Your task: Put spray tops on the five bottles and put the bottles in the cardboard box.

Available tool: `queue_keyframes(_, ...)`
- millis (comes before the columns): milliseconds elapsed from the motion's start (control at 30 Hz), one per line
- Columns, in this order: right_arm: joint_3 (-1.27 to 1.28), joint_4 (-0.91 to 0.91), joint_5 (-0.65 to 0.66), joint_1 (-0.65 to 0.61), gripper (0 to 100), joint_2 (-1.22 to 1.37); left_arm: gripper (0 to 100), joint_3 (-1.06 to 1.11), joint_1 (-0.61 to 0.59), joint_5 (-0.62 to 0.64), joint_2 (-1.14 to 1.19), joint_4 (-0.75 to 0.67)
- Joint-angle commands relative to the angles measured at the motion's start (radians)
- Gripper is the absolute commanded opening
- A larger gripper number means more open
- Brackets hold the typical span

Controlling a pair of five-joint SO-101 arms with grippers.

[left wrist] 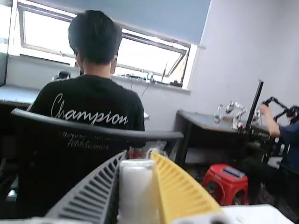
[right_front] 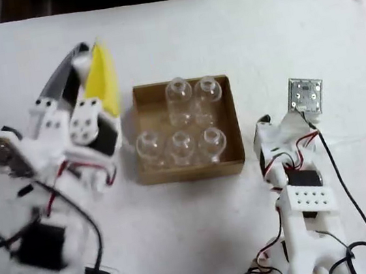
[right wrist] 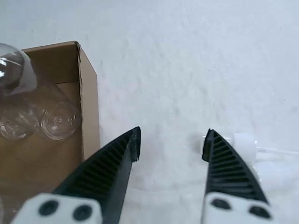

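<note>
White worktop [right_front: 236,32] is occupied by the cardboard box [right_front: 192,172], in which five uncapped bottles [right_front: 183,144] are held, while a white cylindrical piece [left wrist: 136,186] is clamped in the raised left gripper [right_front: 87,55] jaws and the right gripper [right wrist: 170,140] jaws are spread beside the box, near a spray top [right wrist: 244,140].

The white table [right_front: 175,35] carries the cardboard box [right_front: 191,171]; a white spray top [right wrist: 244,140] lies well apart from the box.

bottles [right_front: 182,147] stand in the cardboard box [right_front: 192,172] (two behind, three in front) between left arm [right_front: 67,144] and right arm [right_front: 293,182].
</note>
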Motion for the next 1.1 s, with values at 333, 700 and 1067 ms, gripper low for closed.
queue_keyframes(333,0.026,-0.120,0.015,0.001,19.8,0.002,2,-0.114,0.019,-0.012,0.742,-0.832)
queue_keyframes(700,0.023,-0.122,0.015,0.005,19.8,-0.001,2,-0.431,0.065,-0.014,1.090,-0.832)
queue_keyframes(1067,0.023,-0.122,0.015,0.007,19.8,-0.002,2,-0.413,0.065,-0.014,1.106,-0.832)
